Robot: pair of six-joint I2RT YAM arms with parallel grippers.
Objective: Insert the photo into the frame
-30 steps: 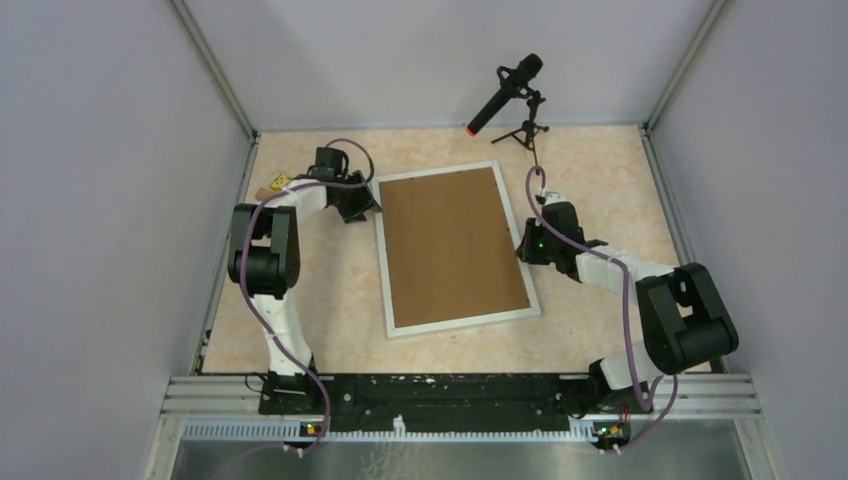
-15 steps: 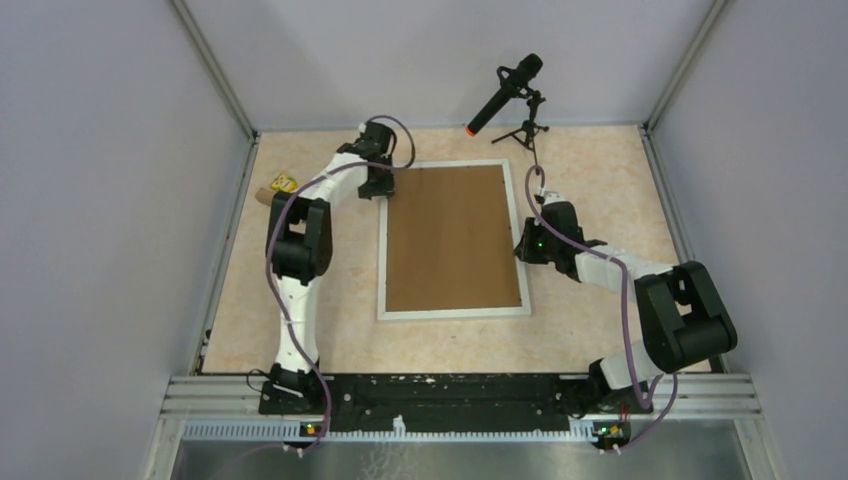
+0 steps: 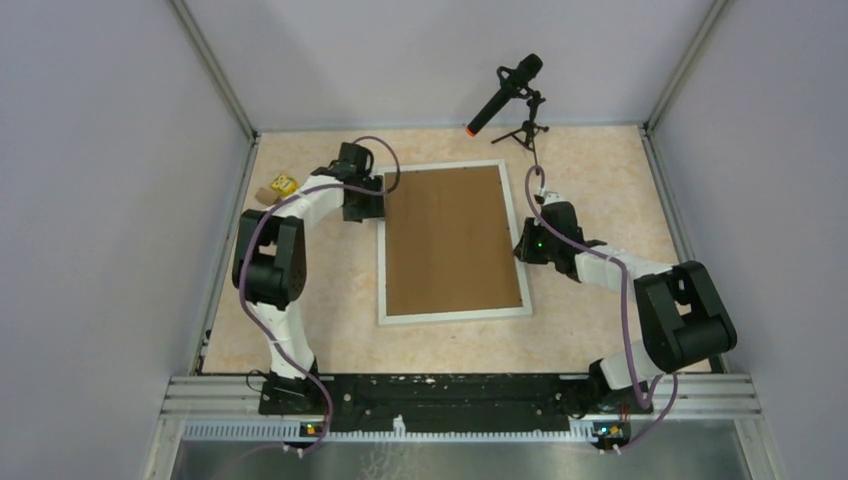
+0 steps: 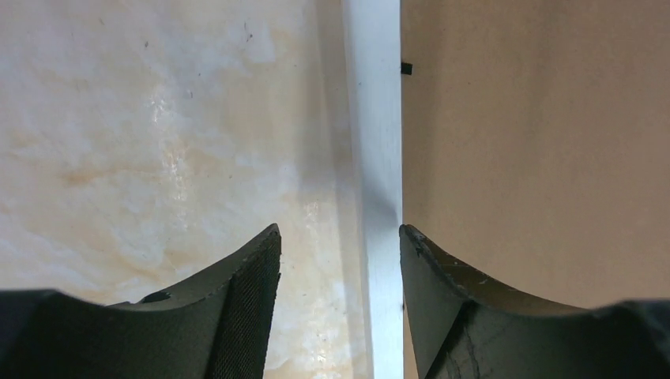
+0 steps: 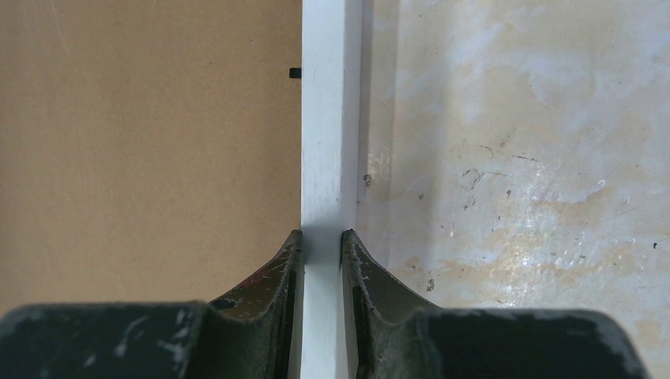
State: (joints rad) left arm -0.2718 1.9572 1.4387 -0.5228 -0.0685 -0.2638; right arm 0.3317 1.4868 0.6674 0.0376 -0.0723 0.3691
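The frame (image 3: 455,313) lies flat in the middle of the table, thin white moulding around a plain brown backing board (image 3: 455,240). The photo is hidden from every view. My left gripper (image 3: 375,207) is open at the frame's left side near the far corner. In the left wrist view the left gripper (image 4: 338,229) straddles the moulding (image 4: 379,158), one finger over the table and one over the board (image 4: 537,142). My right gripper (image 3: 522,245) is shut on the frame's right moulding (image 5: 330,118); the right wrist view shows the right gripper (image 5: 321,233) pinching it.
A black microphone (image 3: 505,92) on a small tripod stands at the back, just beyond the frame's far right corner. A small yellow object (image 3: 281,183) lies at the far left by the wall. Grey enclosure walls close in the table on three sides.
The frame has turned from tilted to square with the table. My left gripper swung to the far left corner, then came back a little along the left edge. The right gripper has stayed put.
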